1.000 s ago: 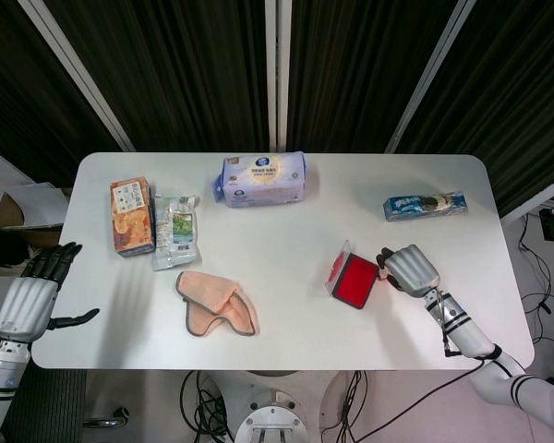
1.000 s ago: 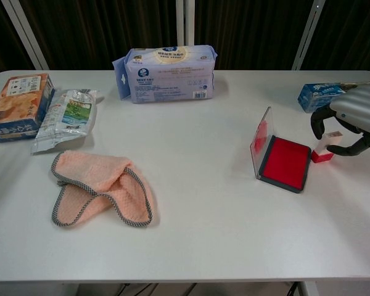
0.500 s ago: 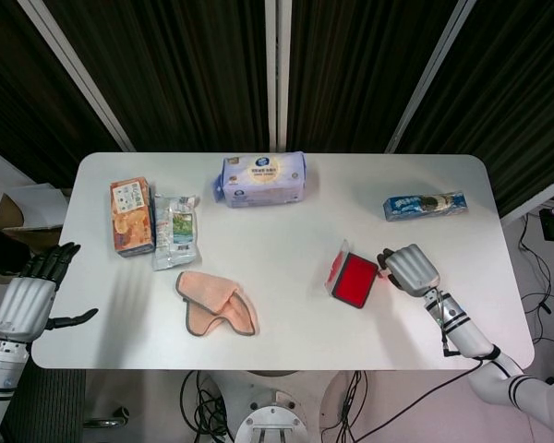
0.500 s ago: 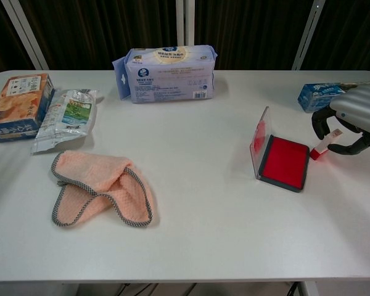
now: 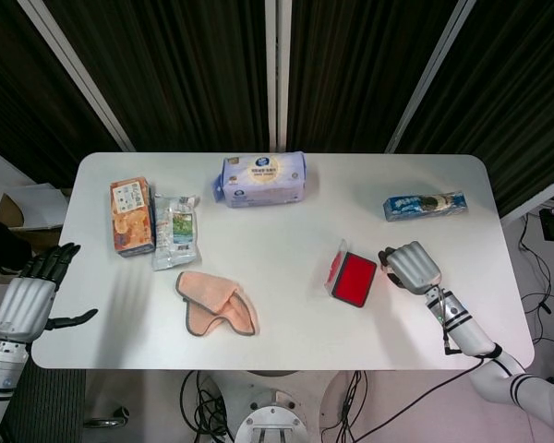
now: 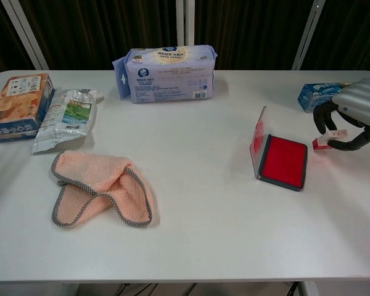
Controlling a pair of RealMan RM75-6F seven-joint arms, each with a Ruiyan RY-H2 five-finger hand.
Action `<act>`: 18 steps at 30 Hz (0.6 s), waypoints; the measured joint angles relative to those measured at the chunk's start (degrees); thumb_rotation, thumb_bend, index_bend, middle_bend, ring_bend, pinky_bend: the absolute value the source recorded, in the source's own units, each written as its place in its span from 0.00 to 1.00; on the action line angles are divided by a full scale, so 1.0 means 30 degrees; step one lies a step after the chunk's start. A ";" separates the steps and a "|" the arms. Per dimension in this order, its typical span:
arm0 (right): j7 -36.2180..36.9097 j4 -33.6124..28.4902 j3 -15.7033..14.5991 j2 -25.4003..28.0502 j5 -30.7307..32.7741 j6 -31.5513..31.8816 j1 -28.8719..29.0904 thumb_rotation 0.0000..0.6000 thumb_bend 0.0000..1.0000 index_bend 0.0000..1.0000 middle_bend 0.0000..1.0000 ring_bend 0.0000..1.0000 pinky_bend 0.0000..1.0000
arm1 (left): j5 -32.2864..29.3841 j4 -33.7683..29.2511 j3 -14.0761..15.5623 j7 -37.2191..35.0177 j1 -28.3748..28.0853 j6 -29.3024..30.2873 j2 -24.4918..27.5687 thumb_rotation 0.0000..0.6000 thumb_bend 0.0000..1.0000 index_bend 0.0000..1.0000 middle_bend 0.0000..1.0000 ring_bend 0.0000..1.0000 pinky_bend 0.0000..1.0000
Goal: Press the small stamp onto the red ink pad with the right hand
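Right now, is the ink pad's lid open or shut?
Open. The clear lid stands up at the left edge of the ink pad, and the red ink surface lies bare.

The right hand (image 6: 356,114) is just to the right of the red ink pad (image 6: 284,161), with its fingers curled around the small stamp (image 6: 324,141). The left hand (image 5: 30,295) is far to the left of the pad, beyond the table edge, its fingers apart and holding nothing.
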 measured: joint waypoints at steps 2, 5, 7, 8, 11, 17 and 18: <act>-0.0006 -0.0260 0.0047 0.0184 -0.0021 0.0184 -0.0004 1.00 0.34 0.67 0.59 0.76 0.99 | -0.0020 -0.0008 0.0001 -0.0022 0.0008 -0.0004 0.0023 0.66 0.03 0.01 0.08 0.08 0.17; 0.0045 -0.0915 0.0135 0.0563 -0.0058 0.0394 0.0028 1.00 0.35 0.68 0.60 0.76 0.99 | 0.0002 -0.0053 0.0011 -0.0177 0.0011 0.0003 0.0052 0.66 0.03 0.01 0.08 0.08 0.17; 0.0134 -0.1508 0.0192 0.0863 -0.0053 0.0408 0.0089 1.00 0.35 0.68 0.60 0.76 0.99 | 0.0065 -0.0082 0.0012 -0.0335 0.0009 0.0047 0.0098 0.66 0.03 0.01 0.08 0.08 0.17; 0.0234 -0.1994 0.0228 0.1097 -0.0022 0.0335 0.0156 1.00 0.35 0.68 0.60 0.76 0.99 | 0.0083 -0.0089 0.0008 -0.0336 0.0011 0.0078 0.0112 0.66 0.03 0.01 0.08 0.08 0.17; 0.0556 -0.3513 0.0316 0.1832 0.0174 -0.0313 0.0457 1.00 0.36 0.68 0.60 0.76 0.99 | 0.0141 -0.0112 0.0003 -0.0341 0.0027 0.0168 0.0133 0.66 0.03 0.01 0.08 0.08 0.17; 0.1009 -0.6864 0.0573 0.3540 0.1296 -0.3441 0.1501 1.00 0.37 0.69 0.61 0.76 0.99 | 0.0109 -0.0059 0.0038 -0.0439 0.0134 0.0261 0.0173 0.66 0.03 0.01 0.08 0.08 0.17; 0.0990 -0.7254 0.0630 0.3746 0.1567 -0.3990 0.1686 1.00 0.37 0.69 0.61 0.76 0.99 | 0.0101 -0.0039 0.0040 -0.0457 0.0138 0.0257 0.0175 0.66 0.03 0.01 0.08 0.08 0.17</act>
